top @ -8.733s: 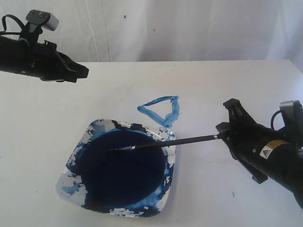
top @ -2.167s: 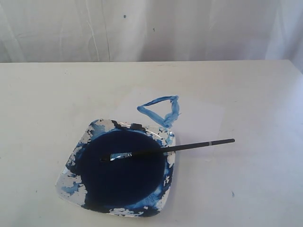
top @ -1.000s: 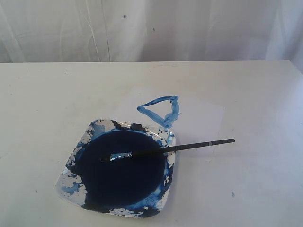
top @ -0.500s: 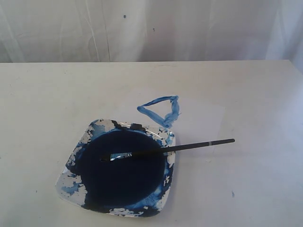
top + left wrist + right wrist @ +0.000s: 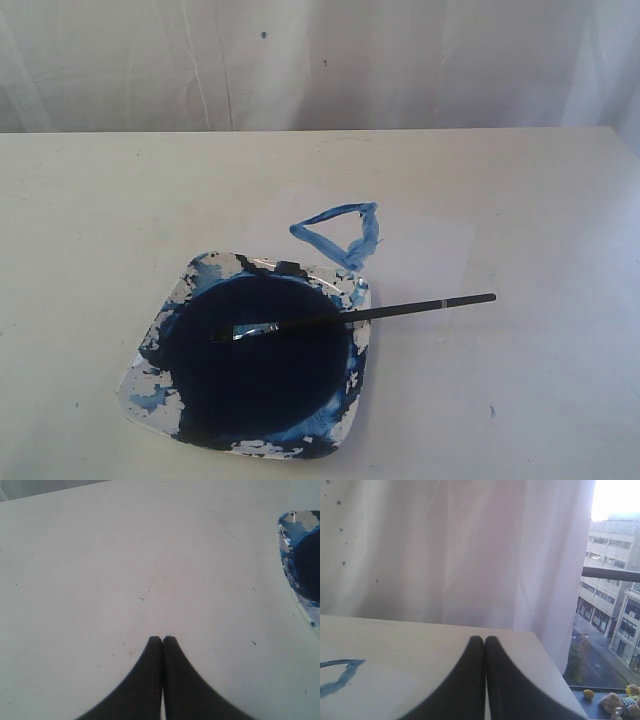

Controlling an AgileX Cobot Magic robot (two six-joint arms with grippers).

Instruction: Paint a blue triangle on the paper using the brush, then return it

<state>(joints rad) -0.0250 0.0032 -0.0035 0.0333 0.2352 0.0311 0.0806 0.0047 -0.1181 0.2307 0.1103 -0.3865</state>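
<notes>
Blue triangle (image 5: 338,236) is finished on the paper (image 5: 430,248), at one o'clock from the dish (image 5: 150,378). The brush (image 5: 370,315) lies on the dish, handle toward three o'clock. Left gripper (image 5: 162,639) and right gripper (image 5: 484,638) are closed, empty; no further move seems needed.

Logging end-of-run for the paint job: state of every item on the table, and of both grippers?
dish: upright, holds dark blue paint, rim smeared.
brush: lying free, tip in the paint, handle across the rim.
blue triangle: painted on the paper.
paper: flat.
left gripper: shut, empty.
right gripper: shut, empty.
</notes>
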